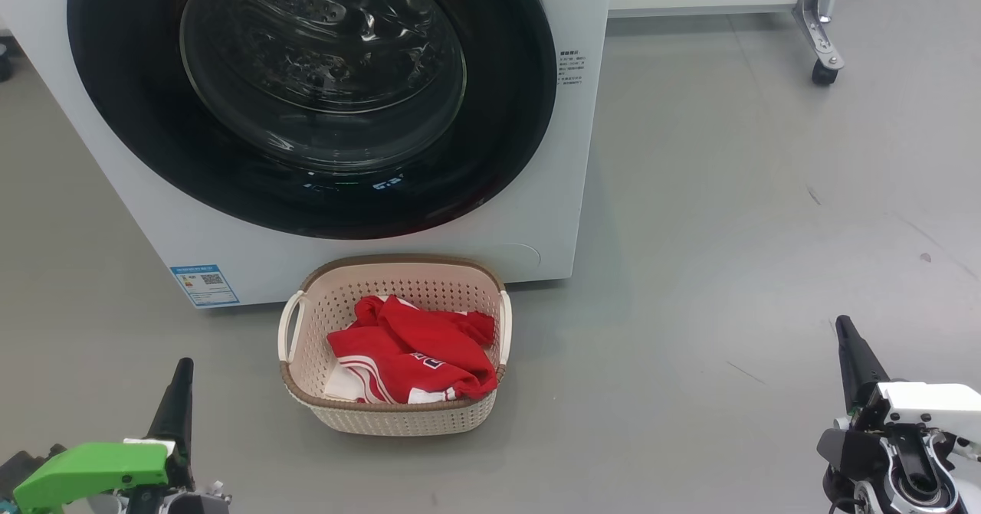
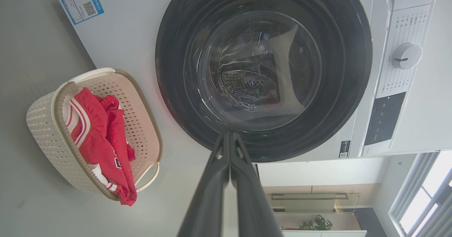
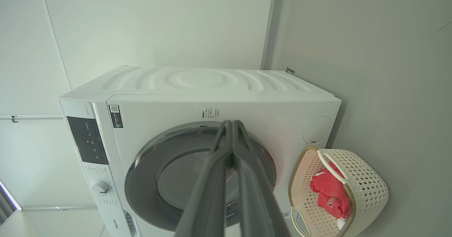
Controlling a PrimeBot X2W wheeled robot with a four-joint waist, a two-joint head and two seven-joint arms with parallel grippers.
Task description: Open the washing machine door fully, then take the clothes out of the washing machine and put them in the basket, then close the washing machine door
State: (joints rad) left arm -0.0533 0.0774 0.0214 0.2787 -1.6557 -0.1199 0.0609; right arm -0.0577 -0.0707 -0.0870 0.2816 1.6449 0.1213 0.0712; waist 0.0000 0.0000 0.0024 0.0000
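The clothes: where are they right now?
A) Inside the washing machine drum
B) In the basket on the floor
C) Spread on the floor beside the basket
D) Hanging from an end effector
B: the red clothes lie heaped inside the basket, which stands on the floor in front of the shut door.

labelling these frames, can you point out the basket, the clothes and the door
basket (image 1: 398,418): head view, on its front wall
clothes (image 1: 429,342): head view, on the middle of the red fabric
door (image 1: 506,116): head view, on the right side of the black ring
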